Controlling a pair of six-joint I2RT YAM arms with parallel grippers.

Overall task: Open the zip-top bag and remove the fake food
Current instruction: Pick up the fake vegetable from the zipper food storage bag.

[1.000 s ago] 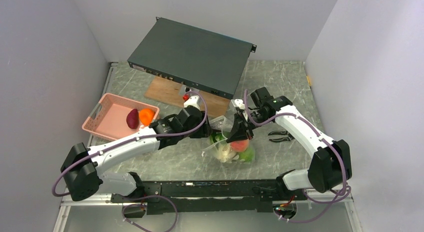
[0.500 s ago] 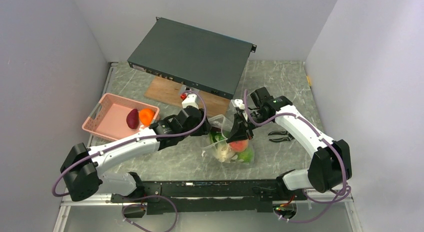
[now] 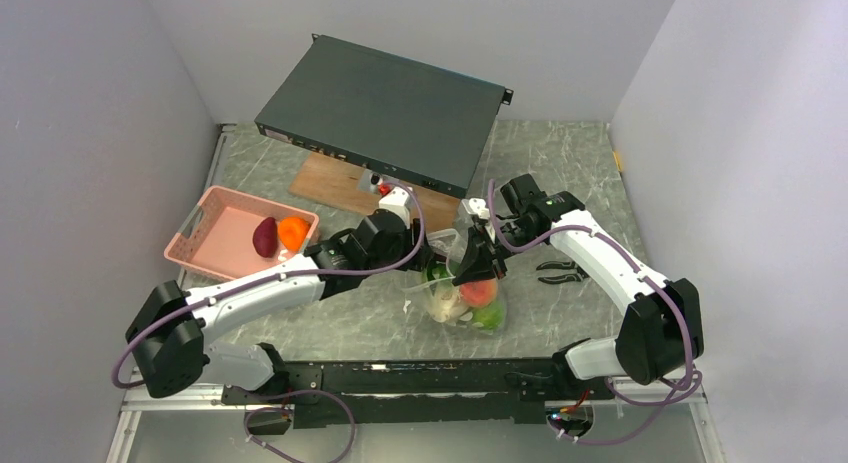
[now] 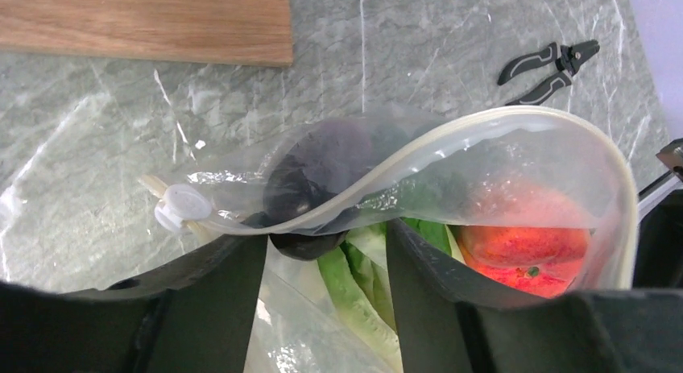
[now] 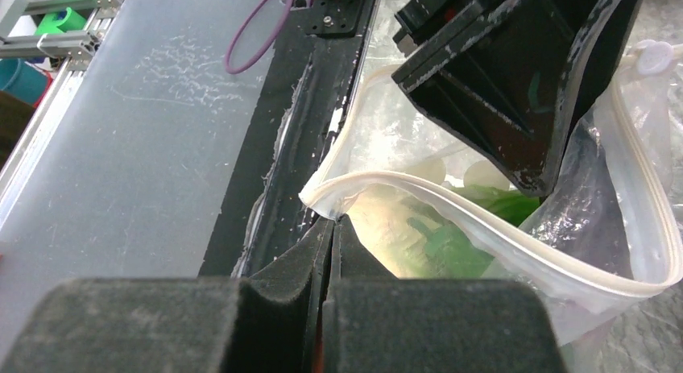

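Grey marble tabletop (image 3: 560, 163), zip-top bag (image 4: 499, 147) standing mid-table with its mouth gaping. Right hand (image 5: 332, 228) is pinched tight on the rim, and left hand (image 4: 326, 252) is spread wide at the mouth. I'd hold that rim high and dip left onto the dark purple piece (image 4: 322, 171), not the plastic.

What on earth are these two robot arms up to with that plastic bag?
They are emptying a clear zip bag of toy food. The right gripper is pinched shut on the bag's open rim and holds it, while the left gripper, open, reaches into the mouth. A red fruit and green leafy pieces are inside the bag. An orange ball and a purple piece lie in the pink basket.
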